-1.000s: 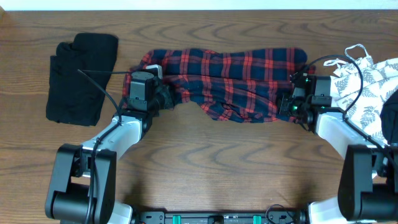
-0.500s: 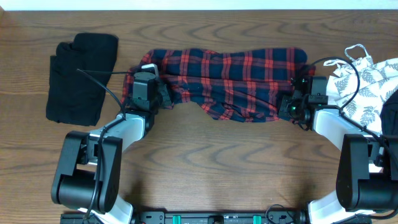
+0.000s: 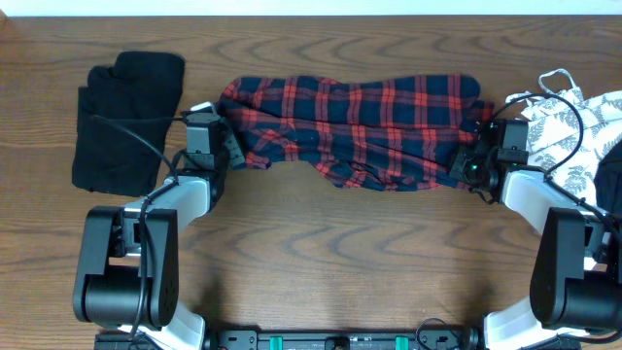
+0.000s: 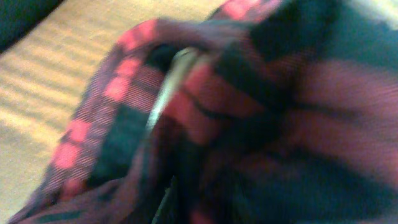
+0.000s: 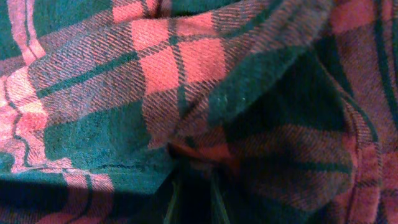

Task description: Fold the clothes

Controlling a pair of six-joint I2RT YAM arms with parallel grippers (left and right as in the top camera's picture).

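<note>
Left gripper [image 3: 233,146]: narrow, its jaws pinched on the near end of the plaid shirt [image 3: 360,122]. The cloth bunches right at the fingertips.
Right gripper [image 3: 465,165]: narrow, clamped on the opposite end of the same shirt, with the fabric gathered into its jaws.
Plaid shirt: red-and-navy. It lies on the table [image 3: 321,253] directly between the two grippers and reaches from one to the other. It is rumpled, and its lower edge sags in loose folds midway between them.
Left wrist view: blurred. Plaid cloth presses close to the camera and fills most of the frame. The fingers cannot be made out.
Right wrist view: sharp. Plaid folds converge toward the bottom centre, and the fingers are largely buried in cloth.
Black garment [image 3: 126,122]: on the far side of the left gripper from the shirt, near it and clear of the shirt. It lies flat in a rough fold.
Leaf-print garment [image 3: 573,122]: white with grey leaves, crumpled. It lies just beyond the right gripper, on the side away from the shirt. Contact with the shirt cannot be determined.
</note>
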